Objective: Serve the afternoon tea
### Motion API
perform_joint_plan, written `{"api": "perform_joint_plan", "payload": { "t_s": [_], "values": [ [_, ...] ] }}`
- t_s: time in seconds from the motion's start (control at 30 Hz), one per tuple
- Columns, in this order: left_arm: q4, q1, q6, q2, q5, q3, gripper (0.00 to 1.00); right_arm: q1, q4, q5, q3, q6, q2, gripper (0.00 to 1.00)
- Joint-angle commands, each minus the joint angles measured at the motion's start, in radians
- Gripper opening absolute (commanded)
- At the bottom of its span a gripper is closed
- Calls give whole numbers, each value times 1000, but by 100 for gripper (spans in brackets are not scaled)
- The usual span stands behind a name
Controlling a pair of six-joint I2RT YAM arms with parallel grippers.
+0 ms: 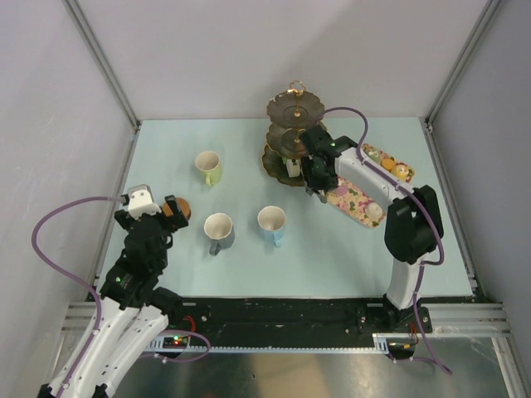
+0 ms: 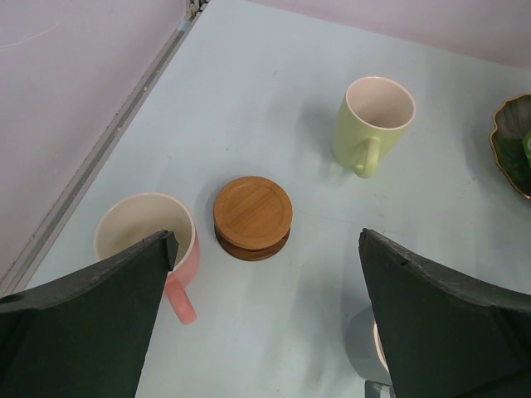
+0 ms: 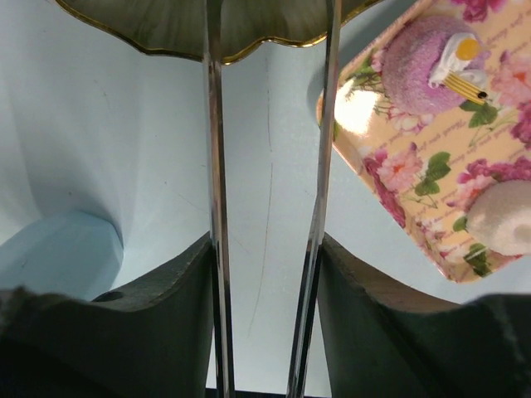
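Note:
The dark gold-rimmed stand (image 1: 292,133) stands at the back centre. My right gripper (image 1: 314,178) is right beside its bottom tier, half open around metal tongs (image 3: 216,166), whose two blades stay apart and empty under the tier's rim (image 3: 216,41). A purple cake (image 3: 423,62) and a white cake (image 3: 502,215) lie on the floral tray (image 3: 398,178). My left gripper (image 2: 267,240) is open above stacked brown coasters (image 2: 252,216), with the pink mug (image 2: 149,245) under its left finger. The yellow-green mug (image 2: 375,123), grey mug (image 1: 219,231) and blue mug (image 1: 272,224) stand upright.
The floral tray (image 1: 365,195) lies at an angle right of the stand, with more small cakes (image 1: 402,172) at its far end. Grey walls with metal rails close off the left, back and right. The grey mug (image 2: 365,348) shows just under my left gripper's right finger.

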Motion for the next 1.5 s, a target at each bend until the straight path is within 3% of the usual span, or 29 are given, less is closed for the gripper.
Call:
{"api": "perform_joint_plan", "payload": {
  "t_s": [0.0,0.47,0.77,1.47],
  "values": [
    [31,-5,20,-2,0,-2,100,7,-33,52,-2,12,-111,53],
    [30,-5,18,9,3,-2,100,-53,-117,124,-180,22,-382,58],
    [30,-6,18,17,1,-1,100,-122,-82,74,-350,10,-518,60],
    [31,-5,20,27,0,0,100,-127,140,46,-448,-30,-362,58]
  ]
}}
